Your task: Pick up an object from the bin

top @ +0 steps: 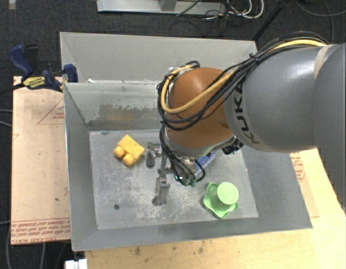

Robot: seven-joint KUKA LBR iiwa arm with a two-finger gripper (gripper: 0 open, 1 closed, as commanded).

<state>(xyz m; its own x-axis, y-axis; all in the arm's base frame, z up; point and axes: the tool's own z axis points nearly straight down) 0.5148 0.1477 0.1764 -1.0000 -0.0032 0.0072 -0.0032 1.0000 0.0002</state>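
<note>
The gripper (160, 190) is hanging over bare bin floor (120, 203) — open or closed, impossible to tell — with the yellow block (129, 149) lying near it; closing here risks grasping nothing.

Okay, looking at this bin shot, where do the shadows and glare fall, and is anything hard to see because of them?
Camera view: the orange cover shades the bin floor under it, dimming the pincer and a half-hidden blue thing. Camera view: the yellow toy block and green plastic piece lie evenly lit. Camera view: a pale sheen streaks the back wall.
</note>
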